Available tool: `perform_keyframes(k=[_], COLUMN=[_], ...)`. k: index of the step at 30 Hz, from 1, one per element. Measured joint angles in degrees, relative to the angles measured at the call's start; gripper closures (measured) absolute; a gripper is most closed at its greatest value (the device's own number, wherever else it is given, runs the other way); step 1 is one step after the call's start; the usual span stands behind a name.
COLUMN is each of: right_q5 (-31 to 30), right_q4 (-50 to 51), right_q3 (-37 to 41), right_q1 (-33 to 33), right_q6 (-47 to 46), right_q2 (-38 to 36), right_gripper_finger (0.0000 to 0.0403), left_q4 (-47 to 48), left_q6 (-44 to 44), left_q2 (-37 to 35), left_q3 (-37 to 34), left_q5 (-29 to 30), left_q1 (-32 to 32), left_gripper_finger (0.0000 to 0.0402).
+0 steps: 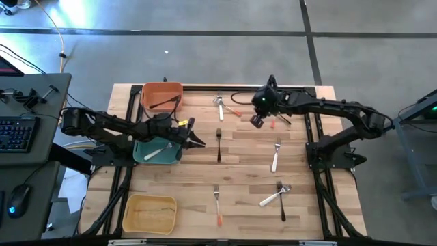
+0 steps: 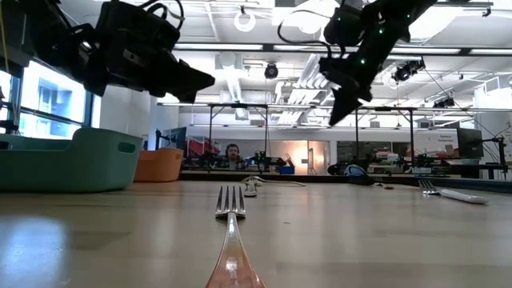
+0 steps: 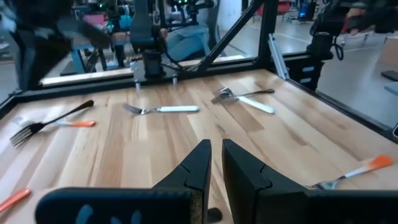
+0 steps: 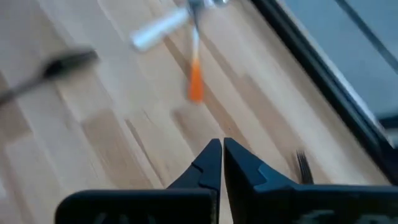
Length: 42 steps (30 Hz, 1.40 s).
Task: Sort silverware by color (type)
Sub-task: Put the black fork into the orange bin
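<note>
Three bins (image 1: 162,96) sitting along the surface's (image 1: 239,178) left edge, silverware (image 1: 218,145) lying scattered to their right, one piece (image 1: 158,152) resting in the middle bin (image 1: 140,154)

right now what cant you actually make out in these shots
- Orange bin, high view: a dark piece lies inside; fork or spoon is too small to tell.
- Teal bin, high view: the left arm covers part of it; low view shows only its wall.
- Crossed white-handled and orange-handled pieces, right wrist view: blurred, heads cut off by the edge.
- Right gripper: shut fingers show nothing between them.
</note>
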<state>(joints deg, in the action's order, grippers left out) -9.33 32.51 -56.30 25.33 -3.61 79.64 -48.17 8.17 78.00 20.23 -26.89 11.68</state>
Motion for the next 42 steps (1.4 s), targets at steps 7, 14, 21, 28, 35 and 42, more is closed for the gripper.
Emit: perform_keyframes(k=[7,14,21,28,35,42], right_q5=[-5.83,-6.53,-4.14,-3.95,-2.06,1.86], right_q4=[7.96,8.33,6.48,2.58,1.68,1.65], right_q3=[0.03,0.03,0.03,0.01,0.01,-0.30], right_q1=[3.41,10.56,15.59,17.83,19.91,20.93], right_q6=[-2.28,0.21,3.57,3.64,2.57,0.64], right_q2=[2.38,7.68,14.40,17.28,18.86,22.04], right_gripper_finger=[0.0372,0.0314,0.0263,0.0245,0.0245,0.0245], left_q4=[-1.39,-0.78,-0.52,-0.50,-0.50,-0.50], left_q6=[-0.55,-2.56,-2.52,-1.57,-1.00,-1.01], left_q2=[0.00,0.00,0.00,0.00,0.00,0.00], left_q3=[0.02,0.02,0.02,0.02,0.02,0.02], left_q5=[0.00,0.00,0.00,0.02,0.46,0.46], left_q1=[-1.02,-2.55,-3.23,-3.23,-3.21,-3.21], left_gripper_finger=[0.0371,0.0371,0.0371,0.0371,0.0371,0.0371])
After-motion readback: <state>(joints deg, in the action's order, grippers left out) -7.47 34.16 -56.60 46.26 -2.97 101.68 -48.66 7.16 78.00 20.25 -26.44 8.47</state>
